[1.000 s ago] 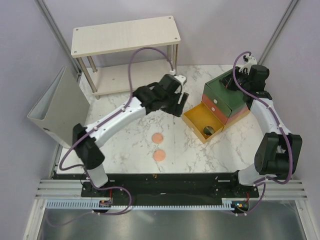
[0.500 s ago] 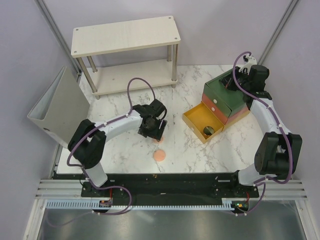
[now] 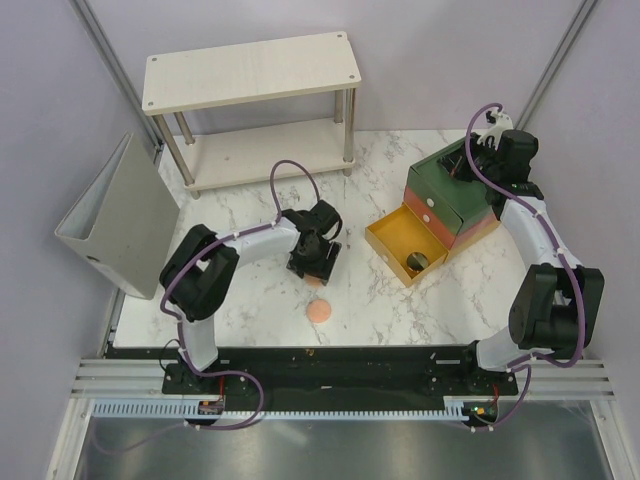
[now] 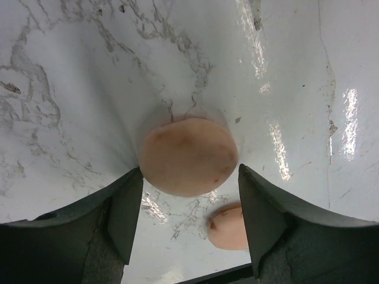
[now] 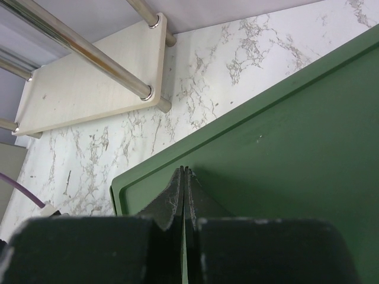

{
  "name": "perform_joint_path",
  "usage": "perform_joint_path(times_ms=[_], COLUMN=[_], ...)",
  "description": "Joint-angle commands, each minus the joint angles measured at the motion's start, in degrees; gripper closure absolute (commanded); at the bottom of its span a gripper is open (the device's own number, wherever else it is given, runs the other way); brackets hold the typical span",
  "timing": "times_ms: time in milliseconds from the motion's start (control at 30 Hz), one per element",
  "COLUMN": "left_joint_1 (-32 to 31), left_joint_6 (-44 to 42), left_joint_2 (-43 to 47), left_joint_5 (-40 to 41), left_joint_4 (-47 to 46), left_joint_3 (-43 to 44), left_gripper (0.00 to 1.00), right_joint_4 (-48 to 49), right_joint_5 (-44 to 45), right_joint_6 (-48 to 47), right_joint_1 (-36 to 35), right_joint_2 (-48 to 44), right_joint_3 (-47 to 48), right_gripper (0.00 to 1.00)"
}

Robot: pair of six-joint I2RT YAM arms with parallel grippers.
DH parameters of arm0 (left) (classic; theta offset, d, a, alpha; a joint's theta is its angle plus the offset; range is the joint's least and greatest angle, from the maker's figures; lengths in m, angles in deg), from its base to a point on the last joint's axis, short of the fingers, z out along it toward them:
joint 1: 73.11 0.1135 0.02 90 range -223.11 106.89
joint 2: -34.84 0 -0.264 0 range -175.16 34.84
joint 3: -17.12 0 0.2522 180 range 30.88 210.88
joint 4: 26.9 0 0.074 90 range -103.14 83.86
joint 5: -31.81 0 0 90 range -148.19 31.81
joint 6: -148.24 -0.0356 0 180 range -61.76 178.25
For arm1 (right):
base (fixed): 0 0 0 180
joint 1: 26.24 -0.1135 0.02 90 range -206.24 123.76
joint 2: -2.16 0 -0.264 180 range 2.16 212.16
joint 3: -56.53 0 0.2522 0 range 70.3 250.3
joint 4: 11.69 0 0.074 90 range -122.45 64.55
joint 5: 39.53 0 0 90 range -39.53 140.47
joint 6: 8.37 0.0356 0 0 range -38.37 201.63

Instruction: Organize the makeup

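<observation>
The left gripper is seen lowered to the marble table, jaws held apart, and a peach-pink disc is framed squarely between them. The disc is lying flat on the table. One jaw is brought right up against the disc's rim, while a thin strip of marble is shown between the disc and the other jaw, so no grip is made out. A second peach-pink disc is picked up just beyond the first. In the overhead view it is found on the near side of the gripper, close by but apart from it.

Over on the right, the right gripper is shown closed tight, fingertips pressed together with nothing between them. It is poised over the green top of the drawer box, though contact cannot be judged.

Below that top, a yellow drawer is seen pulled out toward the middle of the table. A dark round jar is sitting inside it, at its near end. A pale two-tier shelf rack is set along the far edge, and a grey binder is propped at the left.
</observation>
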Motion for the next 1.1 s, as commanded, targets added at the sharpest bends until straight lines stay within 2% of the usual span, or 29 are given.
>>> perform_joint_path(times_ms=[0, 33, 133, 167, 233, 267, 400, 533, 767, 900, 1067], left_joint_1=[-0.1, -0.1, -0.1, -0.1, -0.1, -0.1, -0.2, -0.3, -1.5, -2.9, -4.6], left_joint_6=[0.0, -0.2, -1.0, -1.1, -1.1, -1.1, -0.7, 0.3, 2.4, 4.1, 5.7], left_joint_2=[-1.6, -1.9, -3.1, -3.1, -2.3, -1.6, 2.4, 5.1, -0.5, -7.3, -12.5], left_joint_5=[0.4, 0.4, -0.3, -0.6, -0.9, -0.8, -1.1, -4.0, -13.4, -17.3, -19.5], left_joint_4=[-3.2, -3.3, -3.2, -3.2, -3.2, -3.2, -3.2, -3.0, -2.9, -2.6, -2.6], left_joint_3=[2.7, 3.0, 3.7, 3.7, 3.3, 3.2, 4.1, 10.6, 25.7, 34.7, 39.9], left_gripper=[0.30, 0.33, 0.55, 0.71, 0.87, 0.98, 0.98, 0.98, 0.98, 0.88, 0.76], right_joint_4=[-24.8, -24.8, -24.9, -24.8, -24.9, -24.9, -24.8, -24.8, -24.8, -24.9, -24.9], right_joint_5=[1.7, 1.7, 1.7, 1.7, 1.7, 1.7, 1.7, 1.6, 1.5, 2.0, 2.1], right_joint_6=[-2.2, -2.3, -2.2, -2.1, -2.3, -2.2, -2.3, -2.2, -2.1, -2.3, -2.4], right_joint_1=[-0.7, -0.7, -0.7, -0.7, -0.8, -0.8, -0.7, -0.8, -0.7, -0.8, -0.7], right_joint_2=[6.9, 7.0, 7.1, 7.1, 7.2, 7.1, 7.1, 7.2, 7.2, 7.0, 6.6], right_joint_3=[-6.9, -6.8, -6.7, -6.7, -6.6, -6.6, -6.7, -6.8, -6.7, -6.9, -7.1], right_gripper=[1.00, 1.00, 1.00, 1.00, 1.00, 1.00, 1.00, 1.00, 1.00, 1.00, 1.00])
